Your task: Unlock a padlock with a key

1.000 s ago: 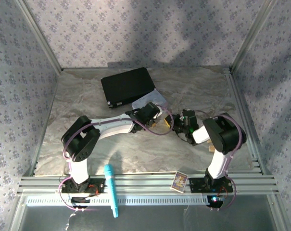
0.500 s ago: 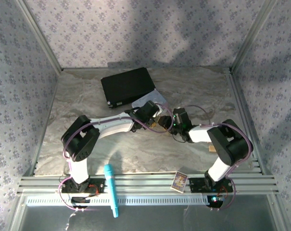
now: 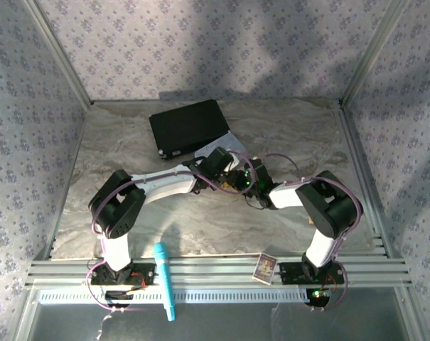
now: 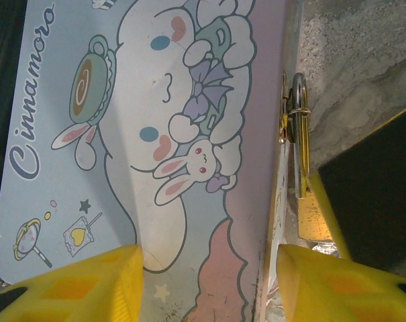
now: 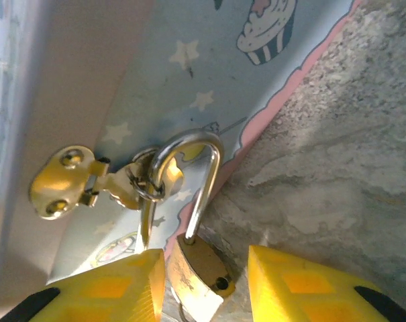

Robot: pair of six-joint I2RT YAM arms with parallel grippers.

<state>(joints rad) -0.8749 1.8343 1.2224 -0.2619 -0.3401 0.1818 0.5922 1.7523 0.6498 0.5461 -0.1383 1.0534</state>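
Observation:
The brass padlock (image 5: pixel 196 268) hangs by its silvery shackle (image 5: pixel 189 144) from the ring of the gold hasp (image 5: pixel 62 178) on the pastel tin box (image 4: pixel 189 100). One shackle leg sits in the body and an empty hole shows beside it. My right gripper (image 5: pixel 206 258) is open, its yellow fingers on either side of the padlock body, the left one close against it. My left gripper (image 4: pixel 209 255) is open over the box's lid edge, and the shackle (image 4: pixel 298 100) shows beside that edge. Both grippers meet at the box (image 3: pixel 222 145) in the top view. The key is hidden.
A black case (image 3: pixel 188 126) lies behind the tin box, touching it. A teal tool (image 3: pixel 163 280) and a small card box (image 3: pixel 266 266) rest on the front rail. Bare marbled table (image 3: pixel 115 156) spreads on both sides.
My right arm has swung left and brought its gripper in to the padlock at the box's edge. Its jaws changed width on the way. The left arm has stayed put.

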